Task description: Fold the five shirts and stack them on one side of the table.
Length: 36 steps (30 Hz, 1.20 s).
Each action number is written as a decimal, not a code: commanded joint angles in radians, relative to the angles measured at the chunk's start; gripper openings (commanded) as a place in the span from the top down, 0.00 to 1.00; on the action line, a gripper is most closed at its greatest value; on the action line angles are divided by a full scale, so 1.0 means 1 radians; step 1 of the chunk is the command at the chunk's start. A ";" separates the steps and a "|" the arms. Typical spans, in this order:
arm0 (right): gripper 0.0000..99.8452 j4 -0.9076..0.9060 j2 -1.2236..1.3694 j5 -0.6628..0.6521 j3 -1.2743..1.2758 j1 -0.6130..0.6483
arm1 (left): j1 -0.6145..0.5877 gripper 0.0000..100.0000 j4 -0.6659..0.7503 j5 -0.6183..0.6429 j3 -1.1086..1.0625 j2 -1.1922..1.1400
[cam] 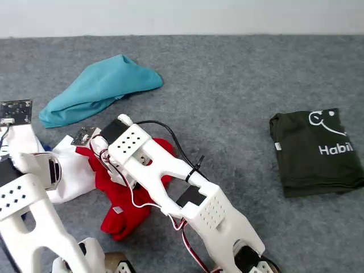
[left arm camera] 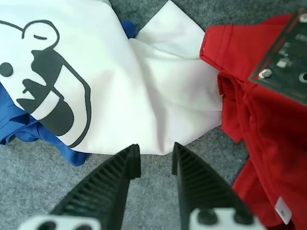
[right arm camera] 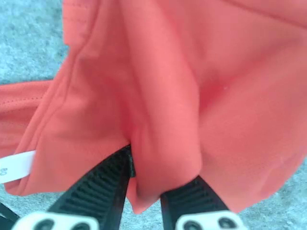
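The right tool [right arm camera: 160,170] is clamped on a bunched fold of the red shirt [right arm camera: 168,86], likely to drag it clear of the near-left heap. The left tool [left arm camera: 155,149], jaws apart, hangs at the edge of the white shirt [left arm camera: 134,86], which lies over a blue shirt [left arm camera: 24,129]. That makes five shirts, one per colour. The dark green shirt [cam: 315,151] lies folded at the right (probably the stack's start), and the teal shirt [cam: 99,88] lies loose at the far left of the tabletop [cam: 227,85].

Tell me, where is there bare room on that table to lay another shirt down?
The widest bare stretch of table lies between the teal shirt and the folded dark green shirt, back to the far edge. The near left is crowded: white shirt, red shirt and blue shirt bunch together.
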<state>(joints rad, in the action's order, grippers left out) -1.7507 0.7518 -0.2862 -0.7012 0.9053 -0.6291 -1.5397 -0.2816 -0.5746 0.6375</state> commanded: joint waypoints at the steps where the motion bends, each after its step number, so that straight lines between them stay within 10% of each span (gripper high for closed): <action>1: 0.96 -0.039 -0.007 -0.011 -0.028 0.001 | 0.008 0.88 0.012 0.006 0.004 0.002; 16: 0.96 -0.039 -0.005 -0.011 -0.028 0.005 | 0.028 0.88 0.014 0.006 -0.015 -0.003; 23: 0.96 -0.039 -0.005 -0.011 -0.026 -0.001 | 0.232 0.88 0.023 0.005 -0.096 -0.003; 36: 0.96 -0.028 -0.004 -0.011 0.121 -0.120 | 0.675 0.88 0.638 0.002 -0.785 0.008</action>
<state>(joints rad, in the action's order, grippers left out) -1.7522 0.7656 -0.2877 -0.5692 0.8301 -0.0982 -0.9398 -0.2677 -1.2528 0.6452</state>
